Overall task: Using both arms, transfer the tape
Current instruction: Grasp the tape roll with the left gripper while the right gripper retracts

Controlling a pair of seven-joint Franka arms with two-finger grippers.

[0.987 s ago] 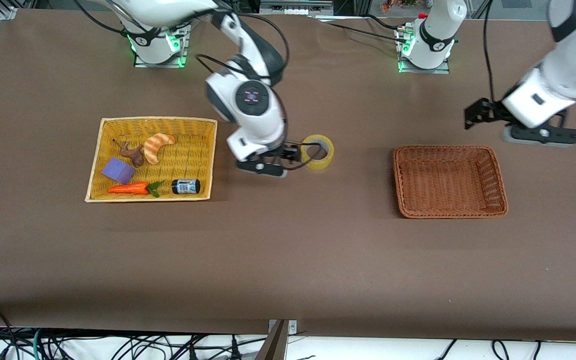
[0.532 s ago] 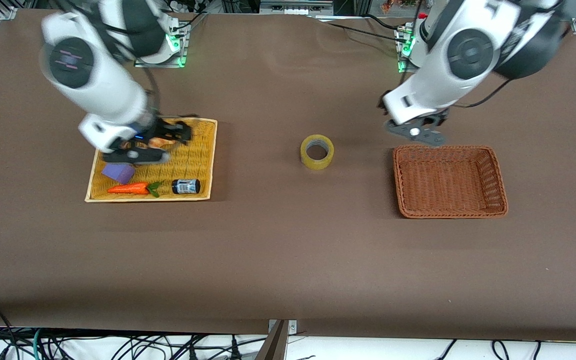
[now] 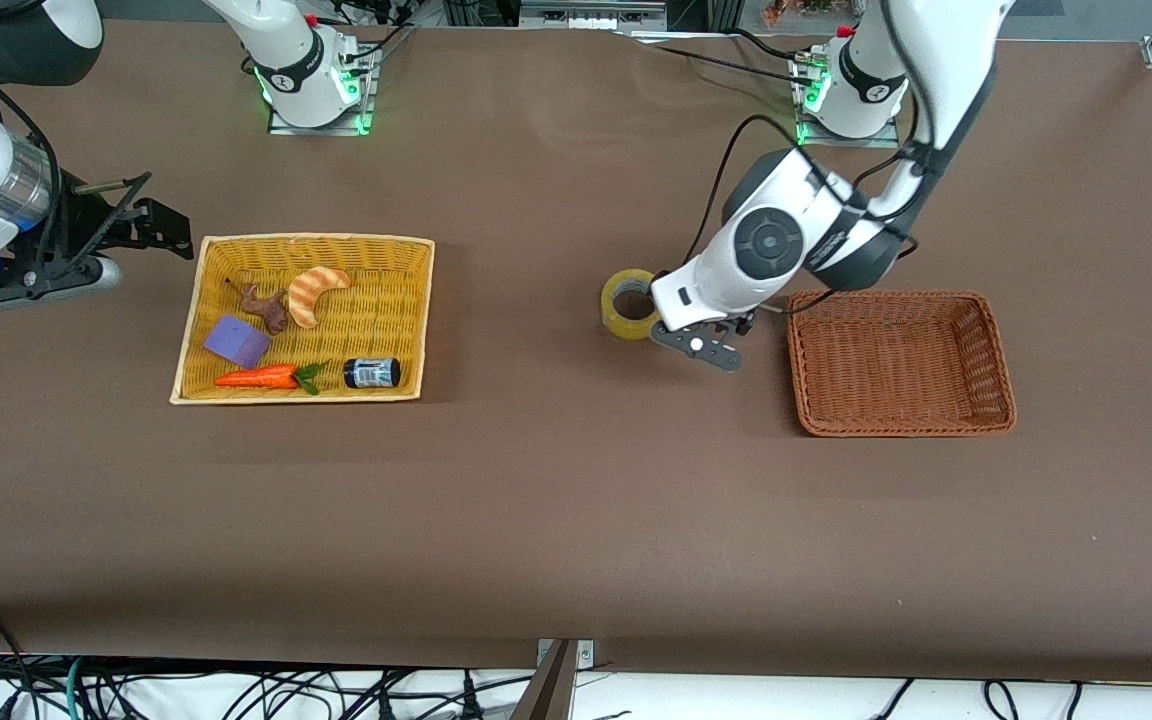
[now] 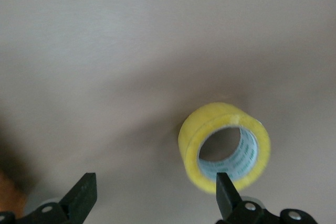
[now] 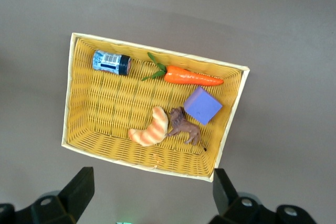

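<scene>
The tape (image 3: 624, 300), a yellowish ring with a pale core, lies on the table's middle, between the two baskets. My left gripper (image 3: 701, 348) is low beside it, on the side toward the brown basket. In the left wrist view the left gripper (image 4: 155, 200) is open and empty. The tape (image 4: 210, 124) lies off to one side there, with one fingertip (image 4: 226, 195) in front of its rim. My right gripper (image 3: 31, 288) is over bare table beside the yellow basket, at the right arm's end. It shows open and empty in the right wrist view (image 5: 151, 192).
A yellow wicker basket (image 3: 301, 240) holds a croissant (image 3: 316, 293), a brown figure, a purple block (image 3: 234, 341), a carrot (image 3: 258, 377) and a small dark jar (image 3: 371, 373). The yellow basket also shows in the right wrist view (image 5: 157, 51). An empty brown wicker basket (image 3: 896, 296) stands toward the left arm's end.
My right gripper left the tape and swung past the yellow basket to its end of the table. My left gripper came in from the brown basket's end to beside the tape. The tape has not moved.
</scene>
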